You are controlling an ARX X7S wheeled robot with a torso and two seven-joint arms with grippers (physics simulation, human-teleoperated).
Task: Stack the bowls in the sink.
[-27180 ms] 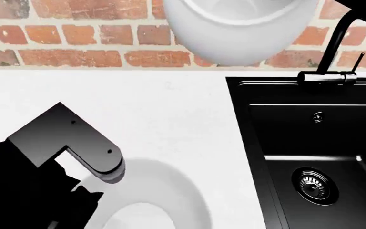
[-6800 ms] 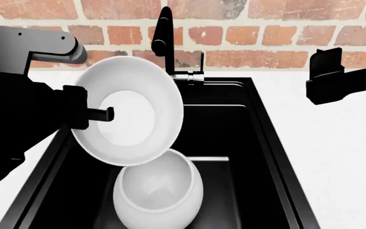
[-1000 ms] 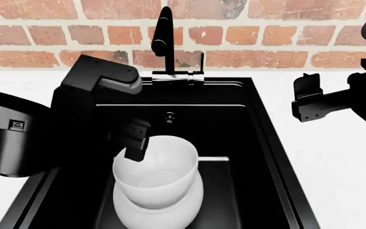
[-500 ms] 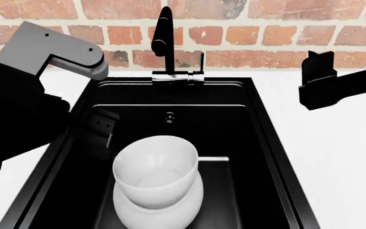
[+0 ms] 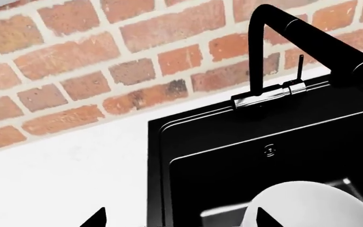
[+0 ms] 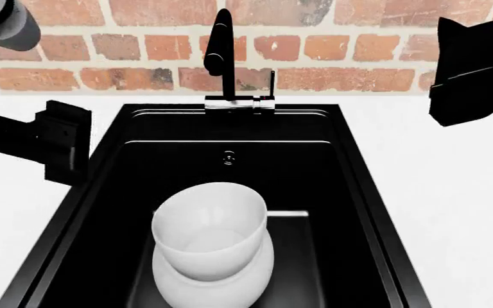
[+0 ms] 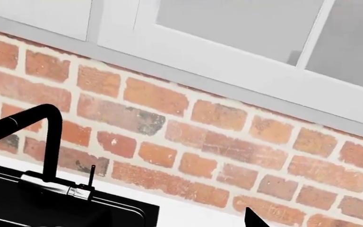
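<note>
The left gripper (image 6: 62, 144) hangs empty over the white worktop (image 6: 452, 192) just beside the left rim of the matte black rectangular sink (image 6: 362, 186); in the left wrist view its two fingertips (image 5: 96, 218) stand well apart with nothing between them, so it is open. The right gripper (image 6: 474, 64) is raised above the worktop on the far side of the sink, holding nothing; whether it is open or closed cannot be told.

Both glossy white round bowls sit in the front half of the basin. The upper bowl (image 6: 210, 224) is nested upright inside the lower bowl (image 6: 216, 285), of which only a crescent of rim shows.

By the look of it the stack is made, and the step in hand is to clear away. Doing that well means keeping both arms high and outside the sink walls, away from the tall black faucet (image 6: 221, 54) and the bowl rims.

The head view alone shows the nesting and the lower bowl. The left wrist view shows only the upper bowl's rim. The right wrist view catches the red brick wall (image 7: 200, 123) and a white window frame (image 7: 232, 61) above it, and no bowl.
</note>
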